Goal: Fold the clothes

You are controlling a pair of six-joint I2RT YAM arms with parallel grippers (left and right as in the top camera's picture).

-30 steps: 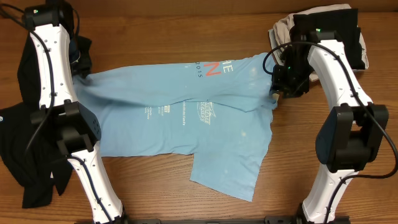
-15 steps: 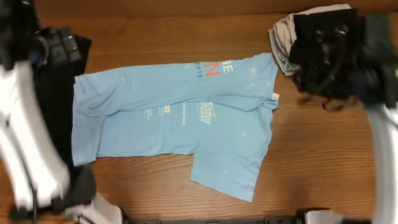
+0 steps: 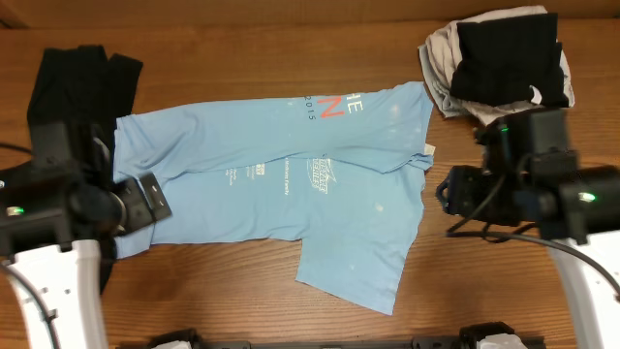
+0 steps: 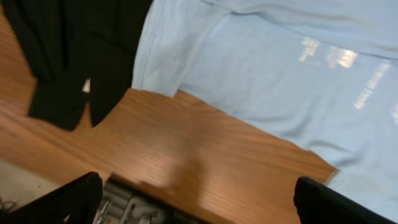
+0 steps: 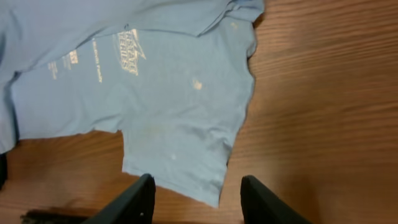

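The light blue T-shirt (image 3: 291, 174) with red and white lettering lies mid-table with its far side folded over, one sleeve pointing to the near edge. A black garment (image 3: 82, 82) lies at its left end, and a beige-grey and black pile (image 3: 499, 58) sits at the far right. My left gripper (image 3: 147, 200) hovers over the shirt's near left corner, open and empty. Its wrist view shows the shirt (image 4: 280, 62), the black garment (image 4: 74, 50) and bare wood between the wide fingers (image 4: 74, 199). My right gripper (image 3: 453, 192) hovers right of the shirt, open and empty, above bare wood.
The wooden table (image 3: 504, 281) shows bare wood along the near edge and to the right of the shirt. The table's front rail (image 4: 143, 208) shows at the bottom of the left wrist view.
Both arms have let go of the shirt's far corners and swung back toward the near edge. The shirt's left end has dropped and now lies flat.
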